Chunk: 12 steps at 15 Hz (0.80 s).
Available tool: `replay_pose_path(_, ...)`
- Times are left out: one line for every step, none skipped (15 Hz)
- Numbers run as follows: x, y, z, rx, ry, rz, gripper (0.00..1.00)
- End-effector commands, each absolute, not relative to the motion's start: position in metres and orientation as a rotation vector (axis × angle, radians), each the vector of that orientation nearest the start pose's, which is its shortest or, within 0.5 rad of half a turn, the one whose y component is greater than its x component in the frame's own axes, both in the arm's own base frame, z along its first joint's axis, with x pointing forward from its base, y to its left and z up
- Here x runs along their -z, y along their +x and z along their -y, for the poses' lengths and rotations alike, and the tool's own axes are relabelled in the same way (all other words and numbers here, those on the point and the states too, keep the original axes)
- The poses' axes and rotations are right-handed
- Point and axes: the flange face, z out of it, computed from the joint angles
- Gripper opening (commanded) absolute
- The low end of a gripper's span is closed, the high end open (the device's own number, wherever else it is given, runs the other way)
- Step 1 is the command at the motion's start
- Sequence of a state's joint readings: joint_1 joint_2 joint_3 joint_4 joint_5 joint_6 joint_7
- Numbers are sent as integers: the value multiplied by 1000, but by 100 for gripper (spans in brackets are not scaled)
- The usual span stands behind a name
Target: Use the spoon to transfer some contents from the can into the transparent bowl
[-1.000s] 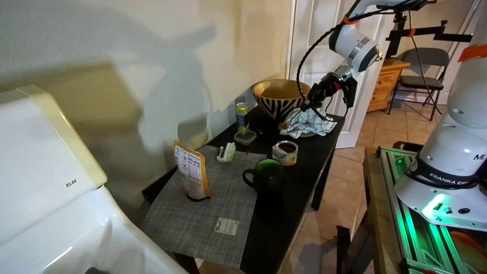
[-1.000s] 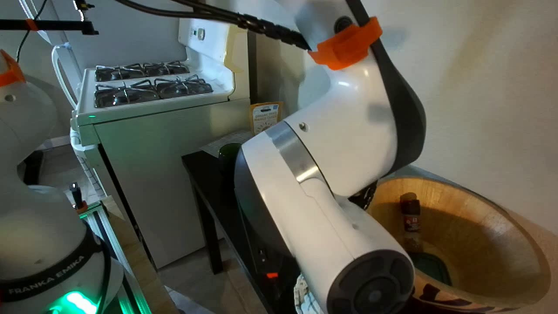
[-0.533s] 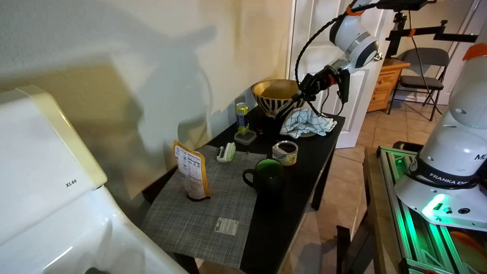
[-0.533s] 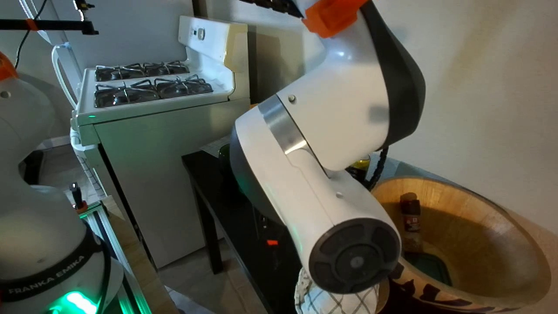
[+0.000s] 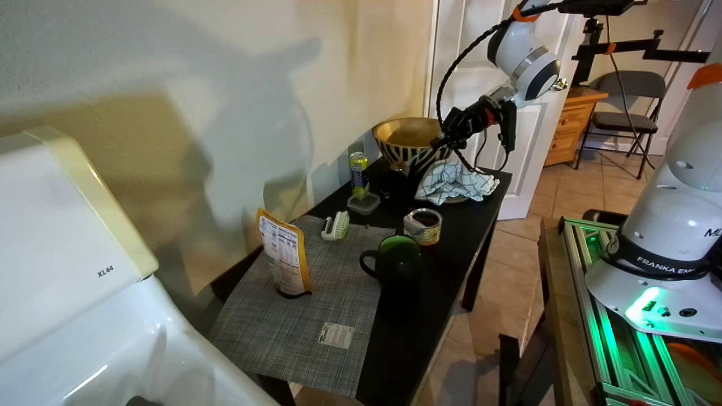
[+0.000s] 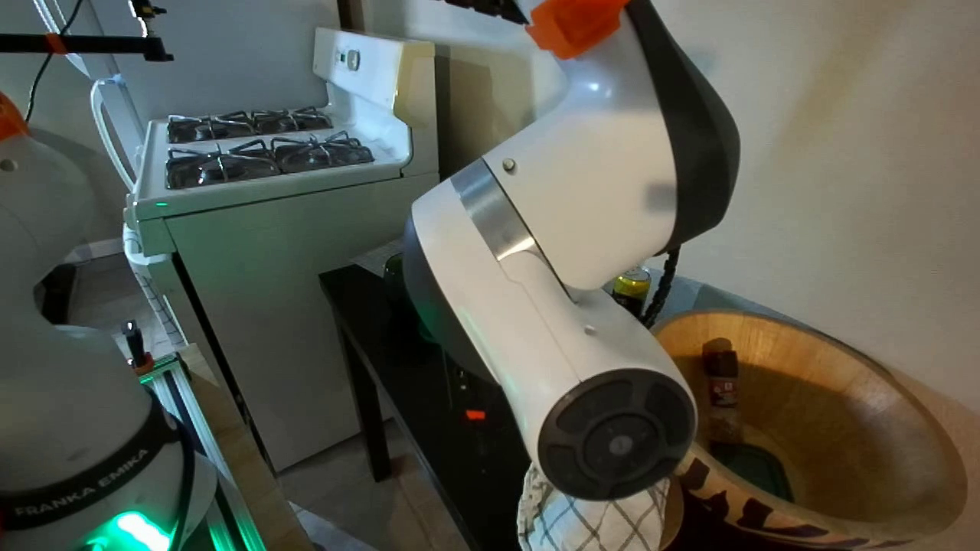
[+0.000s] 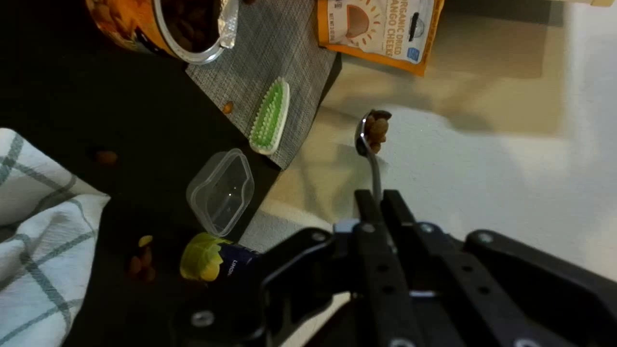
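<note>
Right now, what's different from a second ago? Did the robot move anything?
Yes! In an exterior view, the gripper went up and to the left in the picture, carrying the spoon along. The wrist view shows brown pieces on it. Nothing new was grabbed and nothing was let go. The can, clear bowl, mug and brush stayed put.

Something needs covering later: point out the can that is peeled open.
The short, wide nut can: its foil lid is peeled back, showing the nuts. The tall, slim drinks can shows no peeled foil.
</note>
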State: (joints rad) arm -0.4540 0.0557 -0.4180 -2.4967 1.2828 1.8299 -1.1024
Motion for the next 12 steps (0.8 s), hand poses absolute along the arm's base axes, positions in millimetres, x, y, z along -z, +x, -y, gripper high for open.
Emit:
replay_pose_path(-265,345,270,591,-1831,-764,2)
replay_pose_path(-265,348,268,588,-1810,-796,2)
replay_pose_path(-265,353,265,578,-1794,-838,2)
replay_pose_path(-265,357,264,571,-1780,-875,2)
replay_pose_path(-264,362,261,566,-1775,-918,2)
replay_pose_path(-263,367,259,558,-1773,-955,2)
replay_pose_path(-262,371,257,555,-1770,-998,2)
replay_pose_path(-261,376,254,551,-1764,-1034,2)
replay_pose_path(-260,382,251,553,-1758,-1072,2)
replay_pose_path(-259,386,249,556,-1750,-1105,2)
replay_pose_path(-258,391,247,559,-1742,-1134,2)
replay_pose_path(-257,396,246,561,-1729,-1164,2)
